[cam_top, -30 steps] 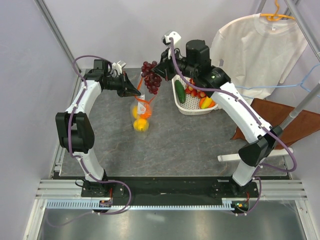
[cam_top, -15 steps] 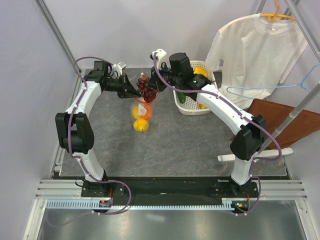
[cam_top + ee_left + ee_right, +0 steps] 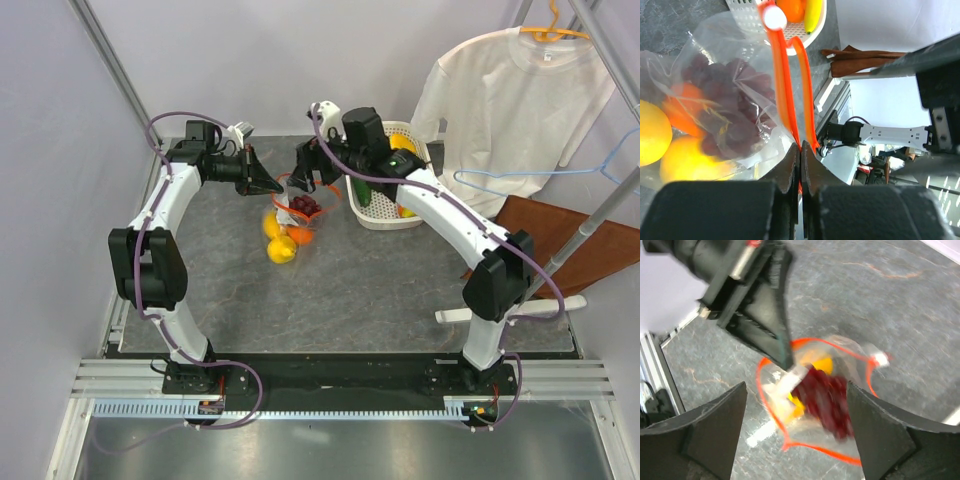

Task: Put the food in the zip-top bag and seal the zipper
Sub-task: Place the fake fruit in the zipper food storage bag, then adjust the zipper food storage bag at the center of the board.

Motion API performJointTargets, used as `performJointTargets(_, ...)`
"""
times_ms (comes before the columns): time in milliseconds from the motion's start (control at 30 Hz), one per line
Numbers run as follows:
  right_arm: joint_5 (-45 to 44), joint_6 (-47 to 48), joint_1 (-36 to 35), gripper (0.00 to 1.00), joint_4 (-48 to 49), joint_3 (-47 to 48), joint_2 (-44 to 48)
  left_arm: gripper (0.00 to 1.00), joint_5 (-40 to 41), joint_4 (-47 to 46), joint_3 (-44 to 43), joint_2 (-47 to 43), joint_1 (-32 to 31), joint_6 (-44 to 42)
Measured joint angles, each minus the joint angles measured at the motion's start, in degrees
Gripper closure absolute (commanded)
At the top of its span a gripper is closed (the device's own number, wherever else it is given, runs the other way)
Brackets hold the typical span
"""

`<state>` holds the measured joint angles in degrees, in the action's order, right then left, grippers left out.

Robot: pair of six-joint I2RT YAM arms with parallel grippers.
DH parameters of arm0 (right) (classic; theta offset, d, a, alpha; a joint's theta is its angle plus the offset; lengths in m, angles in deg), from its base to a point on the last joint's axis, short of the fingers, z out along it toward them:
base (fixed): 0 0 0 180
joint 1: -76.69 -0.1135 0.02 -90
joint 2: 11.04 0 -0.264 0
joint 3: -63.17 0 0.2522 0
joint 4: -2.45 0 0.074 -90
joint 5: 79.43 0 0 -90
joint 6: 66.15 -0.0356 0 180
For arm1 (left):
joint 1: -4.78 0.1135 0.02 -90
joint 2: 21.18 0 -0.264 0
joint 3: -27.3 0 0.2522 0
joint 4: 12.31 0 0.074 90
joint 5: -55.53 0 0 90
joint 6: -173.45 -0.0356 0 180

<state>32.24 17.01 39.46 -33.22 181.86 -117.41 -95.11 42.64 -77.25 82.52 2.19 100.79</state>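
Your left claw (image 3: 800,155) is clamping shut on the narrow orange-red zipper strip (image 3: 782,85) of the clear crinkly plastic bag (image 3: 288,218), holding its mouth up. Your right claw (image 3: 795,390) is hovering spread wide just above that mouth. The dark red grape bunch (image 3: 827,400) is lying inside, against the yellow and orange round fruits (image 3: 282,248).

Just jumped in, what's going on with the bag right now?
The left hand pinches the zipper, holding the bag by its open mouth. The right hand hovers open just above it. The grapes lie inside with yellow and orange fruit. More food is in the basket, and the bag is unsealed.
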Motion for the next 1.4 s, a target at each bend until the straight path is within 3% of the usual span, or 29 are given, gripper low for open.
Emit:
performJointTargets(133, -0.5, -3.8, 4.4, 0.23, 0.5, -4.1, 2.9, 0.98, -0.2, 0.3, 0.0, 0.0, 0.3, -0.1)
performJointTargets(333, -1.9, -5.7, 11.7, 0.27, -0.9, -11.4, 3.1, 0.98, -1.0, 0.5, 0.0, 0.0, 0.5, -0.1)
performJointTargets(567, -0.5, -6.5, 10.4, 0.31, -2.4, -13.0, -1.4, 0.98, -1.0, 0.7, 0.0, 0.0, 0.6, -0.5)
performJointTargets(633, 0.4, -7.0, 10.2, 0.44, -2.4, -12.8, -2.9, 0.98, -1.0, 0.7, 0.0, 0.0, 0.6, -0.6)
performJointTargets(667, 0.8, -7.1, 10.2, 0.57, -2.5, -12.5, -3.7, 0.98, -1.0, 0.7, 0.0, 0.0, 0.6, -0.6)
performJointTargets(700, 1.2, -7.4, 10.2, 0.88, -2.5, -12.3, -4.4, 0.98, -1.0, 0.8, 0.0, 0.0, 0.6, -0.6)
performJointTargets(733, 1.8, -7.6, 10.2, 1.00, -2.5, -12.0, -5.0, 0.98, -0.9, 0.8, 0.0, 0.0, 0.6, -0.7)
performJointTargets(900, 5.2, -9.6, 10.2, 1.00, -2.8, -10.6, -5.9, 0.98, 2.6, 2.6, 0.0, -0.8, 0.6, -1.8)
performJointTargets(1067, 7.1, -9.7, 10.1, 1.00, -5.6, -7.4, -3.1, 0.98, 19.3, 10.3, -6.2, -4.4, 0.5, -6.7)
performJointTargets(1200, 8.2, -9.6, 10.0, 1.00, -7.7, -4.5, 0.0, 0.98, 28.2, 14.8, -11.8, -7.9, 0.1, -11.0)
performJointTargets(1400, 8.2, -8.2, 8.7, 1.00, -9.0, -1.4, -0.4, 0.98, 33.1, 18.5, -9.5, -13.4, -6.6, -16.9)
